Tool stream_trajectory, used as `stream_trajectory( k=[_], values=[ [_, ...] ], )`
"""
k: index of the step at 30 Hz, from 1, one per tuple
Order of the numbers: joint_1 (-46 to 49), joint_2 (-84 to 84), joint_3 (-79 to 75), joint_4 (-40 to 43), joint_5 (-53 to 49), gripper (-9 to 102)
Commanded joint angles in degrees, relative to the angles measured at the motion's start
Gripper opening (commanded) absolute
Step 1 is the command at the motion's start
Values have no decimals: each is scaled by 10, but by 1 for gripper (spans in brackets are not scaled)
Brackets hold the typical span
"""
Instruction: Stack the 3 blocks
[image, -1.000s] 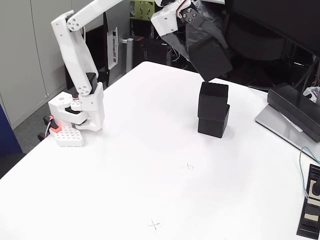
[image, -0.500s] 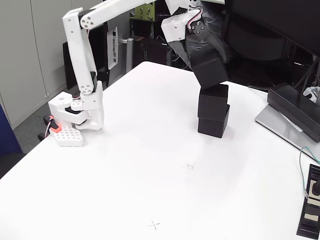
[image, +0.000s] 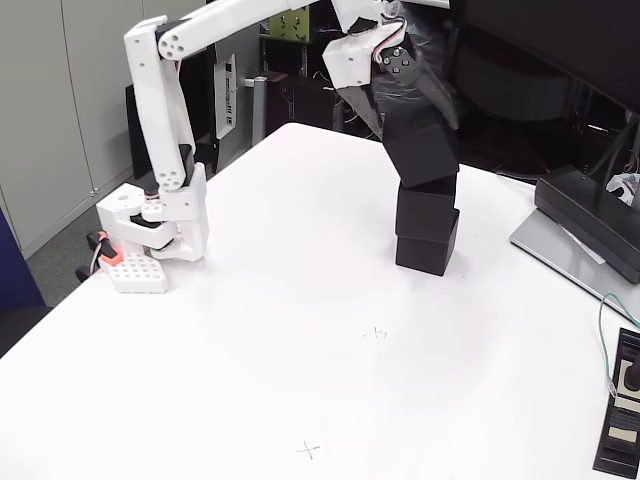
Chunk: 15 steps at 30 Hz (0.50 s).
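The white tabletop spreads below the dark claw, which grips a tilted matte black cube. Directly beneath the claw, that cube touches the upper matte black cube, itself stacked on the bottom matte black cube.

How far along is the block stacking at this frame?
Two black cubes already sit stacked: the bottom cube with the middle cube on it. The gripper holds the third cube, tilted, at the top of the stack. Left: level it, release, withdraw.
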<state>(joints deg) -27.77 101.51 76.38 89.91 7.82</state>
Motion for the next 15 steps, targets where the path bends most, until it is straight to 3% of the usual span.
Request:
stream_trajectory(
  k=[1, 9, 15],
  values=[
    [8, 3, -15, -4, 4, 15],
    [10, 3, -14, -4, 4, 16],
    [7, 2, -13, -2, 3, 26]
  ],
)
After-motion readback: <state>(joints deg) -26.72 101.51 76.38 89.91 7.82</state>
